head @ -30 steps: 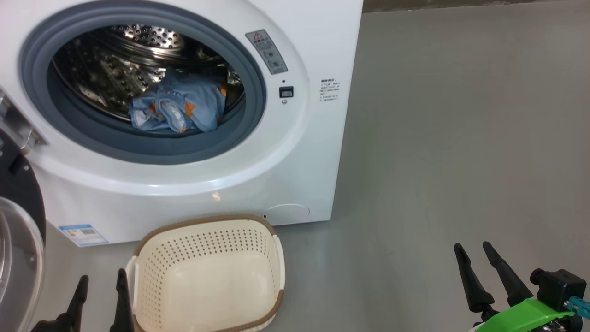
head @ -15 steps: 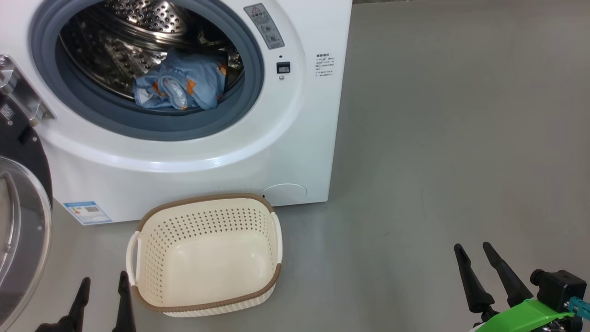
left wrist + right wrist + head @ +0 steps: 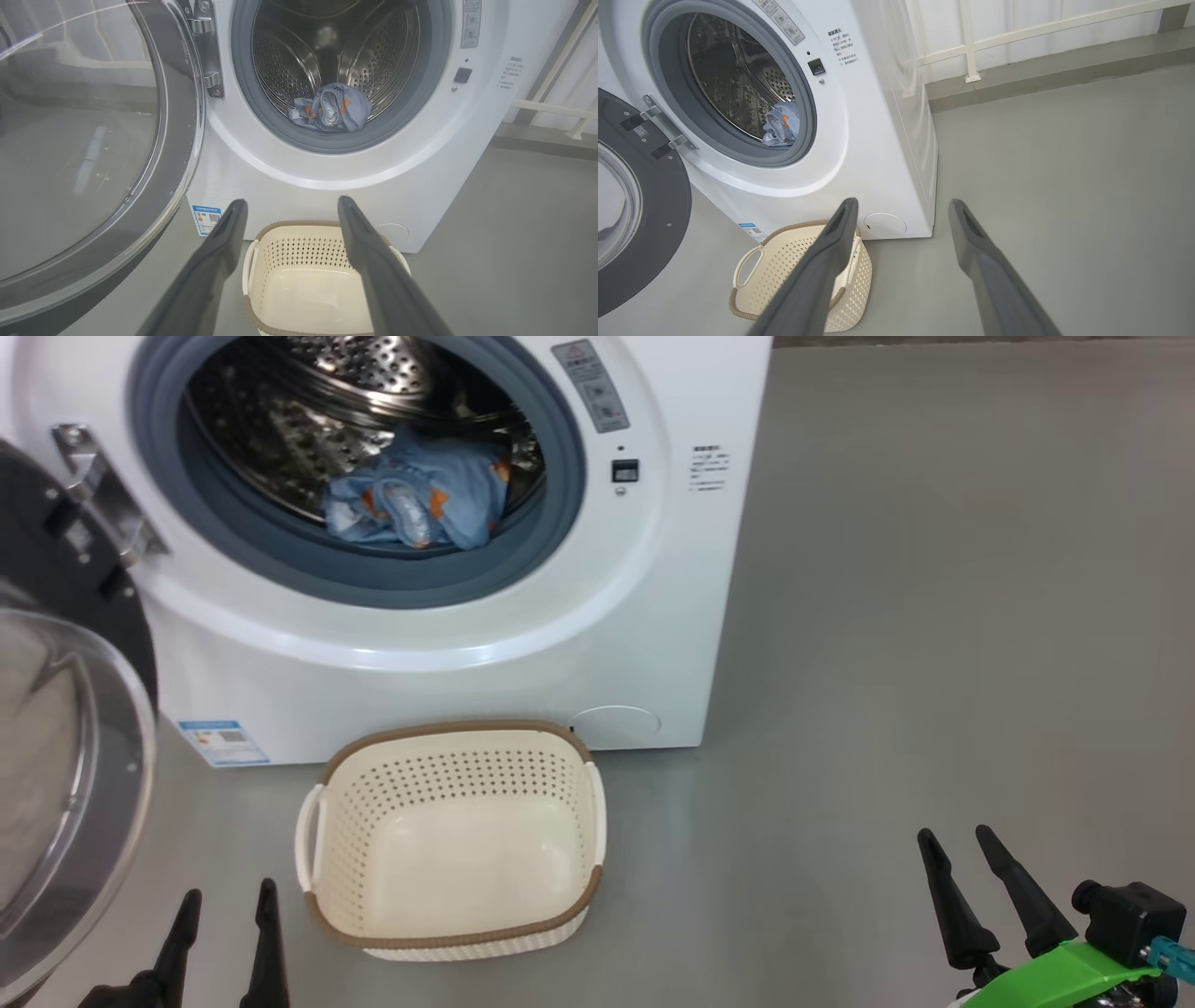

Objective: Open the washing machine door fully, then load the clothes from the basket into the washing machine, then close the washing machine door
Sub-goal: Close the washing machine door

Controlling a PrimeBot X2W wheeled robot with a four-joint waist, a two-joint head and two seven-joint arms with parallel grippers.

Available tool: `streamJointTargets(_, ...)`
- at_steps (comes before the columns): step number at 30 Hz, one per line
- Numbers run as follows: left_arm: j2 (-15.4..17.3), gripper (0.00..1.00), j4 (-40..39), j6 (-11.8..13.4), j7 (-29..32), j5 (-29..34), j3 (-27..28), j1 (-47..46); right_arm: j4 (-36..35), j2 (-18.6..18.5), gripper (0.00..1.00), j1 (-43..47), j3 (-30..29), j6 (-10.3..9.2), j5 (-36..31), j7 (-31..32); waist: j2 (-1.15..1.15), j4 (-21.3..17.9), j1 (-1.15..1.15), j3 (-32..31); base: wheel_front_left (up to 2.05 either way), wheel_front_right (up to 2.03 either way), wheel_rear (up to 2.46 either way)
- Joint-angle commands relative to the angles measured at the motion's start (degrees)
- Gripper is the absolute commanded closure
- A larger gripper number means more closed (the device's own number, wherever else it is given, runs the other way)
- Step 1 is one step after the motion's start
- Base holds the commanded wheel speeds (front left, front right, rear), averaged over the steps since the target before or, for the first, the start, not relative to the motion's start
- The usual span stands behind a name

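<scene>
With the clothes (image 3: 415,499) bunched low at the front of the drum inside the washing machine (image 3: 485,681), closing looked to be the step left. The likeliest fault was fabric pinched between the door glass and the grey gasket; whether a hem already lay over the gasket lip could not be told. The washing machine door (image 3: 79,140) stood swung out on its hinge at the opening's left, near the left gripper (image 3: 230,893). It was upright, its free edge pointing toward the robot. Being round, it had no long axis, only the vertical hinge line. The basket (image 3: 467,784) stood just before the machine, perhaps under the door's swing. The left gripper and the right gripper (image 3: 954,834) were both spread wide, holding nothing.
</scene>
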Motion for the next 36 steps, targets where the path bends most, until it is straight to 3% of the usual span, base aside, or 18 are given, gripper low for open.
streamJointTargets(1,0.7,0.00,-1.9,0.6,-0.4,-0.8,1.6,-1.6,-1.5,-1.0,0.00,0.0,1.6,0.09,-0.6,-0.4,0.00,2.9,0.00,-0.1,0.00,0.00,0.00)
streamJointTargets(23,0.7,0.00,-3.1,2.5,-0.4,-3.2,1.2,0.6,-0.2,-2.5,0.00,-4.3,8.9,0.09,-0.3,-0.4,0.00,22.5,0.00,-0.8,0.00,0.00,0.00)
streamJointTargets(36,0.7,0.00,-3.9,3.9,-0.4,-4.5,0.9,2.1,0.4,-3.4,0.00,-5.6,12.1,0.09,0.3,-0.4,0.00,31.1,0.00,-1.8,0.00,0.00,0.00)
